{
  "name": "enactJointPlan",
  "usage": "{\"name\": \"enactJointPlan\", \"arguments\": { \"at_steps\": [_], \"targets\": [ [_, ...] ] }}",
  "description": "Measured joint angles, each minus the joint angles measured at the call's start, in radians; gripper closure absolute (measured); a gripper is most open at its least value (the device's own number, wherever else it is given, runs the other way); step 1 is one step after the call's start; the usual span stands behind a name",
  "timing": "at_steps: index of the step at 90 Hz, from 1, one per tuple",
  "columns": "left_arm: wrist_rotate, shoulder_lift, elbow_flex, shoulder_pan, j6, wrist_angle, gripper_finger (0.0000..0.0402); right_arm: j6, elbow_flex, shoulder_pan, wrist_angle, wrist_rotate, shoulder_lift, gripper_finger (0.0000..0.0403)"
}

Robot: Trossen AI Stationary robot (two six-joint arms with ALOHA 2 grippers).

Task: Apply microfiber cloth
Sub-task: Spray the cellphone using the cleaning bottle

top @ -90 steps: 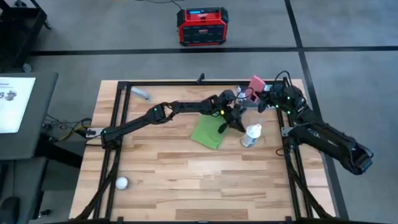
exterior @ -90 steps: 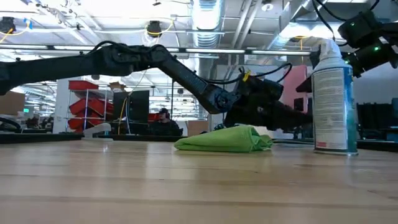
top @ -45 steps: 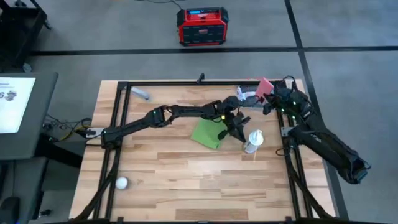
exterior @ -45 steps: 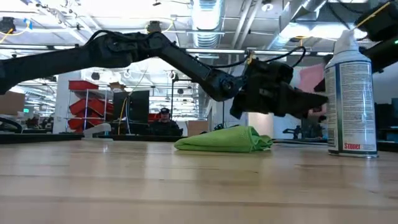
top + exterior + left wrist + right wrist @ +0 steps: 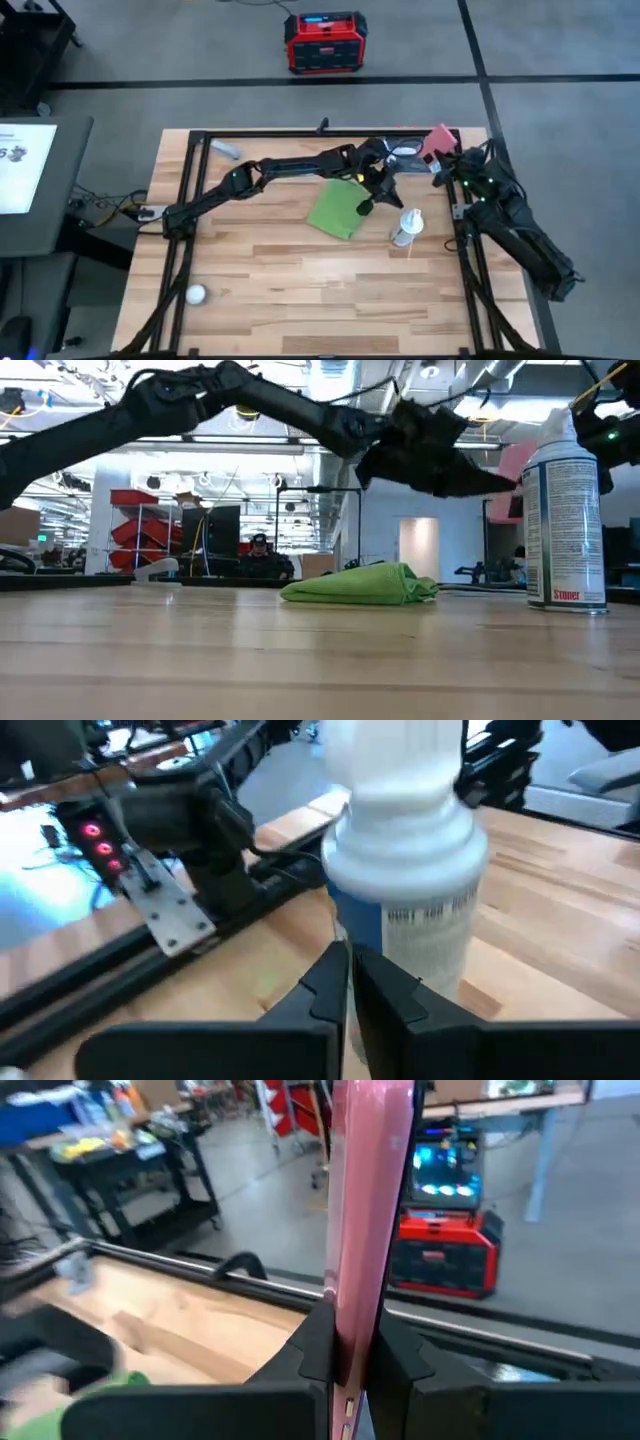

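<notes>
Left end effector [image 5: 367, 196] fingers together, raised between green microfiber cloth [image 5: 335, 210] and spray can [image 5: 403, 228] | right end effector [image 5: 441, 162] clamped on pink phone [image 5: 438, 140] | we advise descending squarely onto the cloth.

The cloth [image 5: 337, 210] is bright green, soft fabric, lying folded on the wooden table a little right of centre and toward the far side. From above it reads as a tilted, roughly rectangular patch. At table height the cloth [image 5: 362, 584] forms a low, rumpled mound with soft folds, thicker at one end, resting flat on the wood.
</notes>
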Motion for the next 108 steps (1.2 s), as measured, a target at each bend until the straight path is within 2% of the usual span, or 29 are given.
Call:
{"name": "enactJointPlan", "arguments": {
  "at_steps": [13,28,43,57,73,89,108],
  "targets": [
    [-0.145,-0.019,0.0,-0.033,0.03,-0.034,0.0401,0.001,0.0,-0.002,0.009,0.002,-0.003,0.0389],
    [-0.42,-0.052,-0.002,-0.056,0.033,0.027,0.0401,-0.001,0.0,-0.002,0.009,0.002,-0.002,0.0389],
    [-0.652,-0.113,-0.002,-0.07,0.059,0.126,0.0401,-0.005,0.0,-0.002,0.011,-0.001,-0.002,0.0389],
    [-0.729,-0.189,0.0,-0.107,0.051,0.131,0.0401,-0.009,0.0,-0.002,0.011,-0.001,-0.002,0.0389],
    [-0.842,-0.21,0.001,-0.218,0.041,0.187,0.0401,-0.009,0.0,-0.002,0.012,-0.002,-0.002,0.0389],
    [-0.931,-0.207,-0.006,-0.317,-0.08,0.212,0.0401,-0.008,0.0,-0.002,0.011,-0.002,-0.002,0.0389],
    [-0.998,-0.202,-0.124,-0.423,-0.225,0.392,0.0401,0.0,0.0,-0.002,0.012,-0.002,-0.002,0.0389]
  ]
}}
